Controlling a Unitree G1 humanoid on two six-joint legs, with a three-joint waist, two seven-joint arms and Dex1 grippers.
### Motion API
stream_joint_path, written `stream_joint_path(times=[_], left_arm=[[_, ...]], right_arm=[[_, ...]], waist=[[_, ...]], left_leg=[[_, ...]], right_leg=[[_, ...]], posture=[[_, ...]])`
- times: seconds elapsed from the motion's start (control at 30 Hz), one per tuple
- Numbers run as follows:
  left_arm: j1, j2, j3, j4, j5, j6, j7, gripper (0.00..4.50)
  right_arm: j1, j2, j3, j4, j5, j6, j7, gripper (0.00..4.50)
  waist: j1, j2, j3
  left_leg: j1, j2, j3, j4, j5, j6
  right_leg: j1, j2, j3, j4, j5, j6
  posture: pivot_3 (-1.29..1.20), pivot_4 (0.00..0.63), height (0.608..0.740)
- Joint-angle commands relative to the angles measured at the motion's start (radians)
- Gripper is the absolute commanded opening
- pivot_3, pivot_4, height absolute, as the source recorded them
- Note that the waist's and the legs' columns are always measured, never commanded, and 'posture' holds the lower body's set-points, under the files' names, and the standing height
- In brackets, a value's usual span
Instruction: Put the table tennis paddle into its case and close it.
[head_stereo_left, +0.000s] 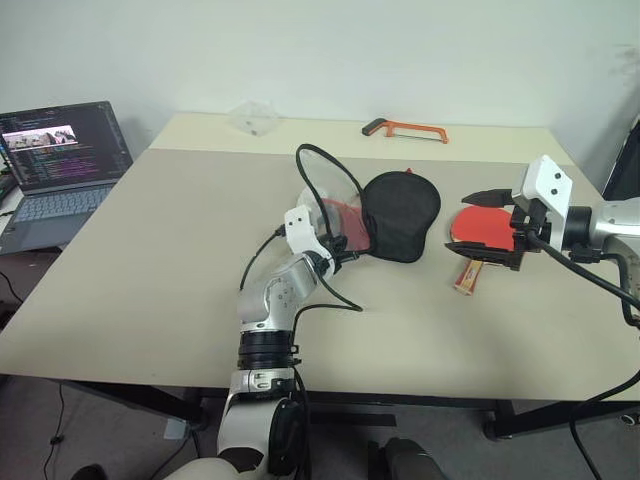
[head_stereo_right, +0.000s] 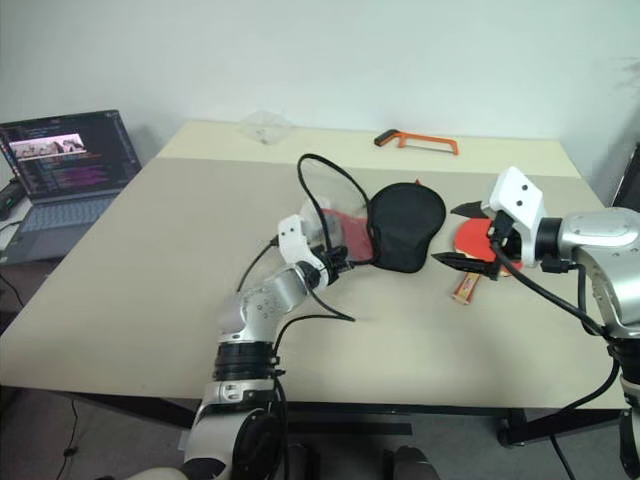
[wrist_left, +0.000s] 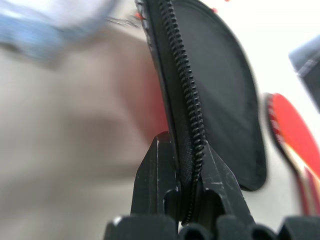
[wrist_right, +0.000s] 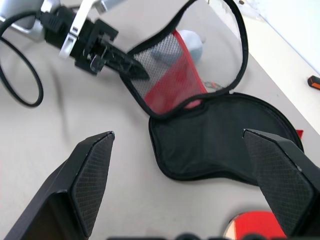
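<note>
Head views: the case (head_stereo_left: 400, 215) lies open mid-table, its mesh flap raised by the left gripper (head_stereo_left: 345, 255), which is clamped on the zipper edge. The table tennis paddle (head_stereo_right: 478, 243) lies just right of the case — partly hidden behind the right gripper (head_stereo_right: 462, 234), whose fingers are spread wide and empty above it.

Left wrist view: both fingers (wrist_left: 155, 175) pinch the zip; the background is blurred.

Right wrist view: the paddle is cut off at the frame edge, between the parted fingers (wrist_right: 90, 175).
</note>
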Motion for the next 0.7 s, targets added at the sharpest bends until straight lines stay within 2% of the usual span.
stream_joint_path(times=[0.03,0.2,0.37,0.7], left_arm=[[0.018,-0.101,-0.034,-0.127,-0.003,0.028,0.104,0.02],[0.016,-0.159,-0.028,-0.174,-0.031,0.063,0.259,0.02],[0.009,-0.177,-0.071,-0.156,-0.086,0.072,0.287,0.02],[-0.088,-0.214,-0.073,-0.024,-0.236,0.070,0.319,0.02]], right_arm=[[-0.002,-0.017,-0.041,-0.029,0.004,-0.003,-0.008,4.50],[0.001,-0.014,-0.037,-0.041,0.008,0.005,-0.011,4.50],[0.007,-0.015,-0.036,-0.055,0.012,0.012,-0.014,4.50],[0.000,-0.029,-0.042,-0.067,0.012,0.026,-0.011,4.50]], waist=[[0.001,0.000,0.000],[0.002,0.000,0.000],[0.003,0.000,0.000],[0.003,0.000,0.000]], left_leg=[[0.000,0.000,0.000,0.000,0.000,0.000],[0.000,-0.001,0.000,0.000,0.000,0.000],[0.000,-0.001,0.000,0.000,0.000,0.000],[0.000,-0.001,0.000,0.000,0.000,0.000]], right_leg=[[0.000,0.000,0.000,0.000,0.000,0.000],[0.001,0.000,0.000,-0.001,0.000,0.000],[0.001,0.000,0.000,-0.001,0.000,0.000],[0.001,0.000,0.000,-0.001,0.000,0.000]], posture=[[0.00,0.150,0.740],[0.00,0.150,0.740],[0.00,0.150,0.740],[0.00,0.150,0.740]])
